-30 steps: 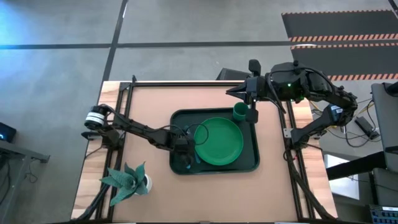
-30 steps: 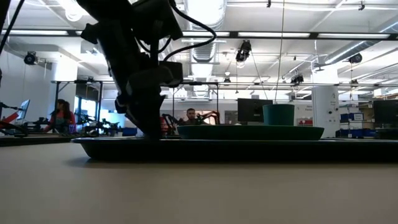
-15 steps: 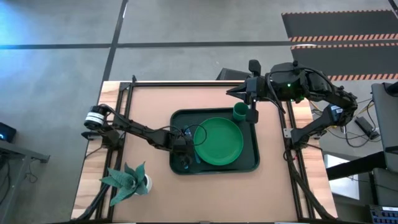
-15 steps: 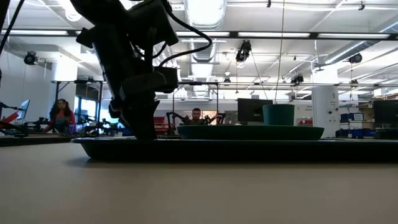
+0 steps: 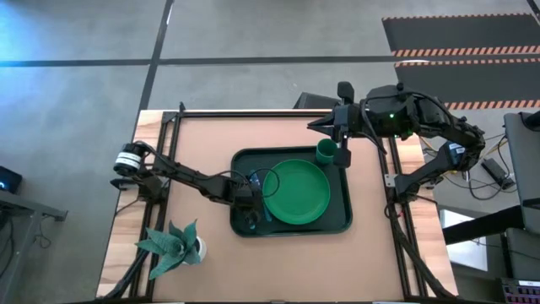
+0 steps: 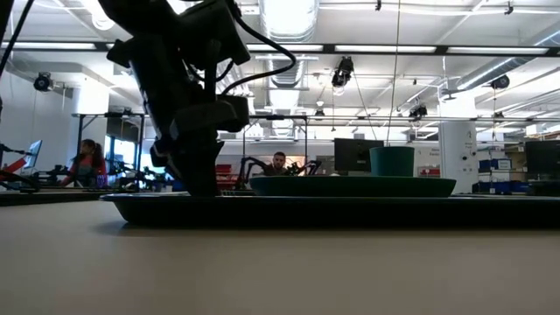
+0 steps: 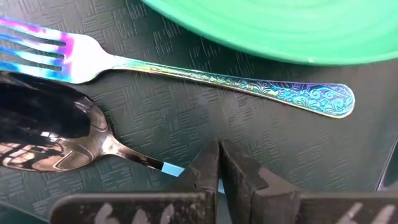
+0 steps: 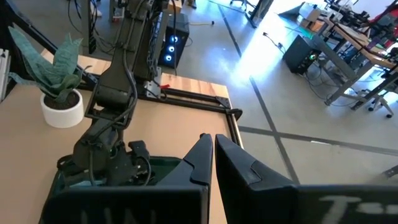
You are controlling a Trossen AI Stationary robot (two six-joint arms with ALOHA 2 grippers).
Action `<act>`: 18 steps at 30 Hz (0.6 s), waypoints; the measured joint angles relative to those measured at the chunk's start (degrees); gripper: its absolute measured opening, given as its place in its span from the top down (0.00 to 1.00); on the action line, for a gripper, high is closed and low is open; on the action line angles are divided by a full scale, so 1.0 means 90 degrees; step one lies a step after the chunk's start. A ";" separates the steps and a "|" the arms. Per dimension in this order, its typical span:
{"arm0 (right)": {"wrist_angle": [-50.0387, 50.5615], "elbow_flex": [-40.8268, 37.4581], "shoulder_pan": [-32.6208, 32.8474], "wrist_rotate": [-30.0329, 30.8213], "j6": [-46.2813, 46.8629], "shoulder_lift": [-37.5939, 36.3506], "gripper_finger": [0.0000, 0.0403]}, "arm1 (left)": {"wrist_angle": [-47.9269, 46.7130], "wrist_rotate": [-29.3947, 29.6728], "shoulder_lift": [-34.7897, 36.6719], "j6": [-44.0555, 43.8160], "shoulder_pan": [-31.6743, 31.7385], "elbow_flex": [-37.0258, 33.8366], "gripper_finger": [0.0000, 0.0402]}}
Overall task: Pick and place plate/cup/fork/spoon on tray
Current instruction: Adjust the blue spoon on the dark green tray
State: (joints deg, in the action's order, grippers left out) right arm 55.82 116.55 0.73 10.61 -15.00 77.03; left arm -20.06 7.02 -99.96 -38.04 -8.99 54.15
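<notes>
The dark green tray lies mid-table with the bright green plate on it and the green cup upright in its far right corner. The fork lies flat on the tray floor beside the plate's rim. Next to the fork is the spoon, with my left gripper shut and empty just over it, low over the tray's left part. My right gripper hangs shut and empty, high above the table's far side near the cup. My left gripper has its two shut fingers over the spoon's light blue handle, just behind the neck. The fingers slant steeply down from above and lie across the handle. The silver bowl sits low at the tray floor; whether it rests on it I cannot tell.
A white pot with a leafy plant stands at the table's near left. Bare tabletop lies left and right of the tray. People and benches show in the room beyond the table in the low view.
</notes>
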 joint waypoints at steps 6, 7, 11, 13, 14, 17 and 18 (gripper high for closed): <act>0.0144 0.0002 -0.0002 0.0000 0.0004 0.0000 0.98 | -0.0035 0.0036 0.0000 -0.0090 -0.0045 -0.0002 1.00; 0.0145 0.0002 -0.0002 0.0000 0.0002 0.0000 0.98 | -0.0039 0.0034 0.0000 -0.0093 -0.0045 -0.0002 1.00; 0.0144 0.0002 -0.0002 0.0000 0.0002 0.0000 0.98 | -0.0078 0.0080 0.0000 -0.0091 -0.0058 0.0025 1.00; 0.0144 0.0002 -0.0002 0.0000 0.0002 0.0000 0.98 | -0.0097 0.0113 0.0008 -0.0091 -0.0064 0.0034 1.00; 0.0144 0.0002 -0.0002 0.0000 0.0001 0.0000 0.98 | -0.0125 0.0112 0.0028 -0.0091 -0.0064 0.0032 1.00; 0.0152 0.0002 -0.0001 0.0000 0.0000 0.0000 0.98 | -0.0461 0.0121 0.0129 -0.0091 -0.0066 0.0028 1.00; 0.0152 0.0002 -0.0001 0.0002 0.0000 0.0000 0.98 | -0.0610 0.0151 0.0168 -0.0085 -0.0066 0.0024 1.00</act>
State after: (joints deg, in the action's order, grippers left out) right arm 57.19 116.57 0.72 10.63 -15.00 77.03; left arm -25.55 8.38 -98.45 -38.80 -9.58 54.36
